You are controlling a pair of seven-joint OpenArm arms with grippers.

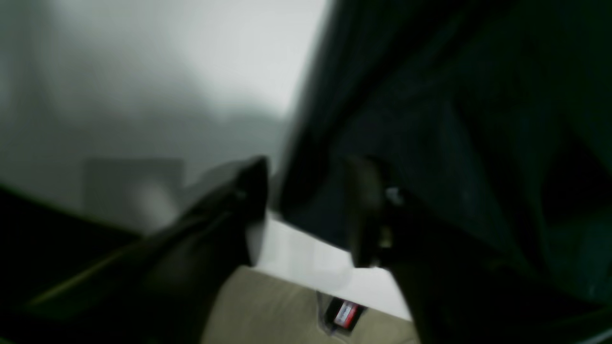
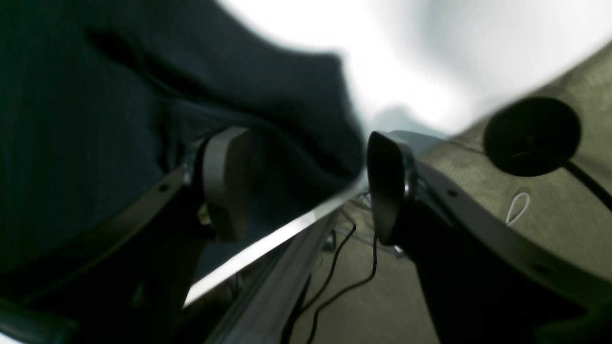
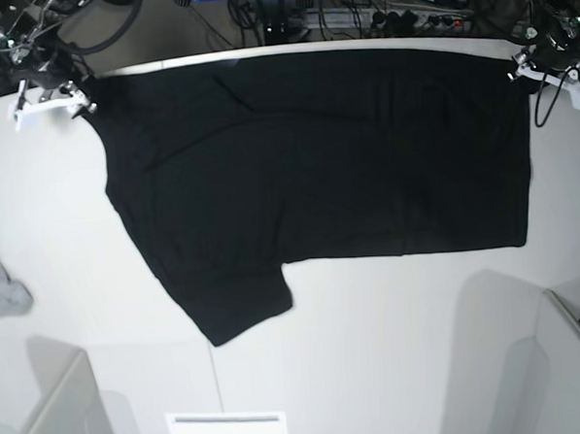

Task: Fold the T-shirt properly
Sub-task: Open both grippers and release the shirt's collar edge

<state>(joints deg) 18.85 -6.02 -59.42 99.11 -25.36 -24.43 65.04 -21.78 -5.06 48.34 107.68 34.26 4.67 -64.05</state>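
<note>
My T-shirt (image 3: 317, 177) lies spread flat across the far half of the smooth white counter (image 3: 393, 328), a wide matte black sheet of soft cloth with faint creases. One short sleeve (image 3: 231, 303) juts toward the near edge as a blunt flap. My left fingers (image 1: 306, 210) are at the shirt's far corner on the base view's right; they stand apart, with dark cloth showing between them and bare counter just beyond. My right fingers (image 2: 306, 181) are at the opposite far corner, spread wide, one rounded grey pad (image 2: 227, 181) over the dark fabric, pinching nothing. A crumpled light-grey cloth (image 3: 0, 290) sits at the counter's side.
</note>
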